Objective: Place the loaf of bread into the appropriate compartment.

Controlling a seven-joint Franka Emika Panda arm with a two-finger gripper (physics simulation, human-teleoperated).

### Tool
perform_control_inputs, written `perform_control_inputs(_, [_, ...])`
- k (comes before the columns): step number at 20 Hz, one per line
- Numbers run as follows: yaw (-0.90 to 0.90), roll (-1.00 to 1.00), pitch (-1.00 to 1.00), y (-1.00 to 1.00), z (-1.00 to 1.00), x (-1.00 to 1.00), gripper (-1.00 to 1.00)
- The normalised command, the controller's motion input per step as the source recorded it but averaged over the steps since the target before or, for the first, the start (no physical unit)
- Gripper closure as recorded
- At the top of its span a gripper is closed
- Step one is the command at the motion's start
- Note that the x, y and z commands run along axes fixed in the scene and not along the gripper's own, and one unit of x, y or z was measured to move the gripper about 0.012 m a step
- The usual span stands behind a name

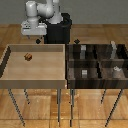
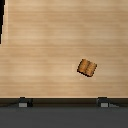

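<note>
The loaf of bread (image 1: pixel 28 57) is a tiny brown block lying on the floor of the light tan wooden tray (image 1: pixel 10 70), toward its far side. In the wrist view the loaf (image 2: pixel 87 67) lies on the tan wood. My gripper (image 1: pixel 37 42) hangs above the tray's far edge, well above the loaf and apart from it. It is open and empty; its two fingertips (image 2: pixel 22 102) stand wide apart in the wrist view. The compartment with the small grey cube (image 1: pixel 85 73) is the near cell on the tray's side of the dark striped box (image 1: pixel 70 70).
The dark four-cell box stands right beside the tray at the exterior view's right. Its near cell farther from the tray holds a whitish object (image 1: pixel 116 70). The two far cells hold small greyish objects (image 1: pixel 82 49). The robot's black base (image 1: pixel 60 30) stands behind both.
</note>
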Motion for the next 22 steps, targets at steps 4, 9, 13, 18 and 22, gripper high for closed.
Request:
perform_control_inputs(4, [0.00, 0.00, 0.00, -1.00, 0.00, 0.08, -1.00])
perform_control_inputs(9, [0.00, 0.00, 0.00, 0.00, 0.00, 0.80, -1.00])
perform_control_inputs(13, [0.00, 0.00, 0.00, 0.00, -0.25, 0.75, -1.00])
perform_control_inputs(18, [0.00, 0.00, 0.00, 0.00, -1.00, 0.00, -1.00])
perform_control_inputs(22, [0.00, 0.00, 0.00, 0.00, -0.25, -0.06, -1.00])
